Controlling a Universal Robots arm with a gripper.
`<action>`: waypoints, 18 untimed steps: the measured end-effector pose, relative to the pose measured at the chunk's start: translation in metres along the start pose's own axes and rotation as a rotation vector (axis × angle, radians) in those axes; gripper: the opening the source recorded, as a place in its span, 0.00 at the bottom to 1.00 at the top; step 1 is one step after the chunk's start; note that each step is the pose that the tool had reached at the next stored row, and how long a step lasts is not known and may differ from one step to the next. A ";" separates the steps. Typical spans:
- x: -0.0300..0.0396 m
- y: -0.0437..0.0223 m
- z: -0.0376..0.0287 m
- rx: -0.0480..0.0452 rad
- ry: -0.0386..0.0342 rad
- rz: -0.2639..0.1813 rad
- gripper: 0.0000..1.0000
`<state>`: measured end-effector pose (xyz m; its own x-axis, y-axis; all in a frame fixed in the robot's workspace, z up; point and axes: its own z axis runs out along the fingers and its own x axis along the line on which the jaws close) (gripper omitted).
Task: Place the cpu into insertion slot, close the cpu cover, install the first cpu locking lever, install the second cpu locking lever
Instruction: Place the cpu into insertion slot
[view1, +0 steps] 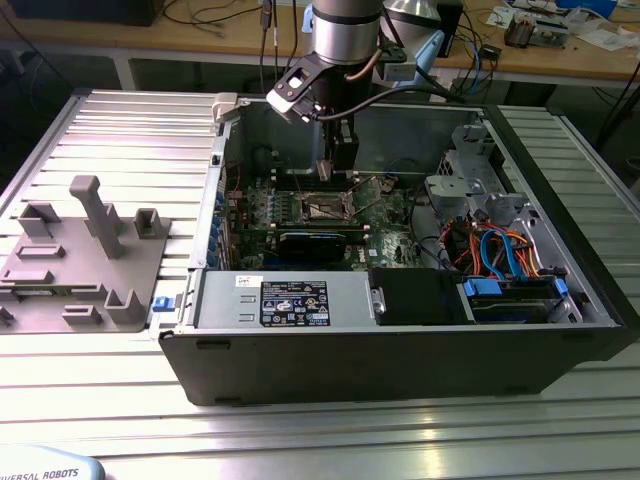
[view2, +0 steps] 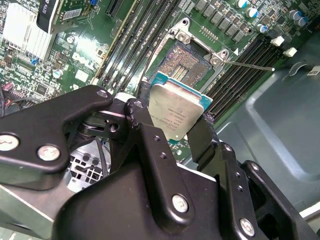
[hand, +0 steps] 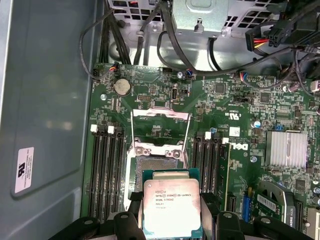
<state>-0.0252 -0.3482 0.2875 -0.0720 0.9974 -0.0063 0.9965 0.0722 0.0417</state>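
Note:
My gripper is shut on the cpu, a flat square chip with a dull silver top on a green base, pinched at two opposite edges between the black fingers. The cpu hangs just above and beside the insertion slot, apart from it. The insertion slot is bare, its dark pin field showing. The cpu cover is swung up and open behind the slot. A thin locking lever sticks out from the slot's corner. In the exterior view the gripper reaches down into the case over the slot.
Long black memory slots flank the socket on both sides. A ribbed heatsink and cable bundles sit nearby. The case holds a labelled power supply at the front, and a grey fixture plate lies at the exterior view's left.

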 end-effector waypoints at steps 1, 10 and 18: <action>0.0000 0.0000 0.0000 0.0001 -0.0001 0.001 0.54; 0.0000 0.0000 0.0003 0.0001 -0.0003 0.009 0.54; 0.0000 0.0000 0.0006 0.0002 -0.0008 0.018 0.54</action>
<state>-0.0252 -0.3482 0.2869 -0.0543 0.9985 -0.0063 0.9976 0.0545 0.0417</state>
